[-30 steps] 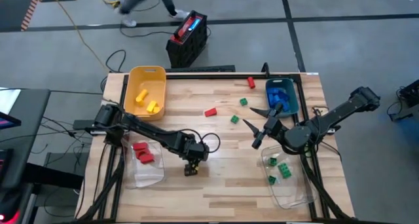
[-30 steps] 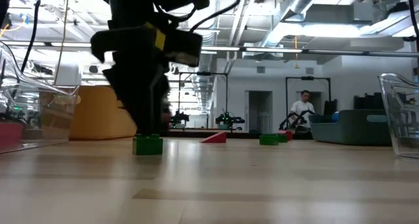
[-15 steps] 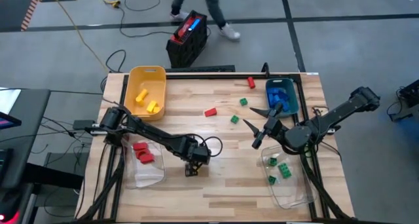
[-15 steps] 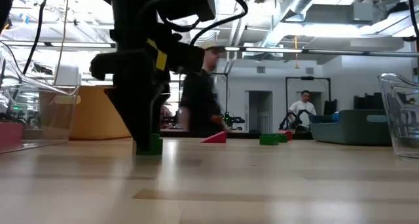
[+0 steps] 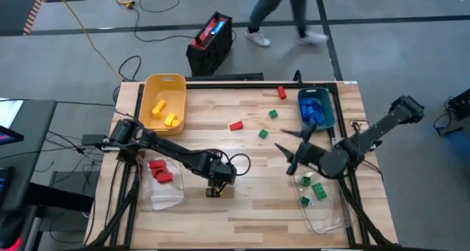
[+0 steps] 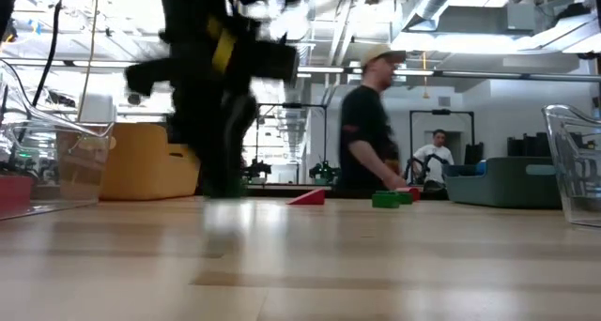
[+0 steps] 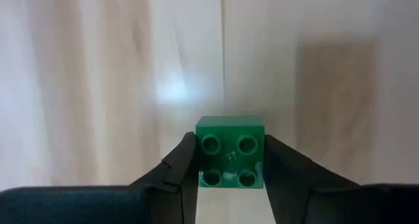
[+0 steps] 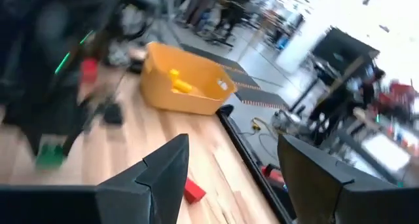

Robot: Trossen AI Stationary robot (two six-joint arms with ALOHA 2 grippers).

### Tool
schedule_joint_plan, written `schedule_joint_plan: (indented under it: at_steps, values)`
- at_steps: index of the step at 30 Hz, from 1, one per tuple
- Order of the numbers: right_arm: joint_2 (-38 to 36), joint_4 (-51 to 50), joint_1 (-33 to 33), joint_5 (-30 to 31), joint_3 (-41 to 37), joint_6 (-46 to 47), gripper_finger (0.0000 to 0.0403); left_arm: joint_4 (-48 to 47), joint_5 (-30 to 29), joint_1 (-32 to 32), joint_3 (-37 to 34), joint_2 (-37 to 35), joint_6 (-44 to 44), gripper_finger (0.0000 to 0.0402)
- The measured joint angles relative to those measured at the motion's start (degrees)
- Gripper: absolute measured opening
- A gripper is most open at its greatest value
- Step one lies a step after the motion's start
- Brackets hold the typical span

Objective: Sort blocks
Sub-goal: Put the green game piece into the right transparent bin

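Green block [image 7: 230, 160], 4 studs, in left claw [image 7: 226, 168]

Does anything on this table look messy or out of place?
A few blocks lie loose on the table outside the bins: a red block, two green ones, another red. The left gripper grips a green block.

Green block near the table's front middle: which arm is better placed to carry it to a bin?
The left. The left gripper is shut on the green block. The right gripper is open and empty, apart from it, beside the clear bin holding other green blocks.
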Motion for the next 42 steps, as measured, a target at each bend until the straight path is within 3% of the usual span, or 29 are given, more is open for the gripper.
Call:
schedule_joint_plan:
  at_steps: [5, 9, 13, 17, 21, 28, 42]
  values:
    - [4.67, -2.26, 4.17, -6.4, 0.0, -5.53, 0.0248, 5.56, -4.5, 0.05, -0.04, -7.28, 6.21, 0.0123]
    - [12.74, -1.07, 6.01, -12.07, -0.06, -17.62, 0.0248, 16.41, -4.04, 0.74, -2.59, -12.35, 12.09, 0.0123]
    - [22.06, 8.1, 5.44, -6.91, -0.03, -29.71, 0.0247, 24.91, 1.19, 1.74, -3.41, -13.45, 13.92, 0.0123]
    - [28.07, 13.65, 3.66, -5.81, 3.46, -36.9, 0.0234, 28.11, 6.22, 2.37, -3.53, -13.0, 11.54, 0.0123]
    - [31.45, 10.19, 2.21, -6.06, 8.76, -37.74, 0.0214, 28.19, 9.13, 2.68, -3.54, -12.92, 8.91, 0.0123]
    - [32.92, 0.12, 0.44, -13.25, 13.93, -31.86, 0.0205, 28.03, 9.39, 2.63, -3.54, -12.94, 8.14, 0.0132]
    - [32.99, 1.44, -3.59, -21.38, 14.43, -33.44, 0.0206, 30.21, 10.84, 2.65, -3.52, -12.94, 8.3, 0.0134]
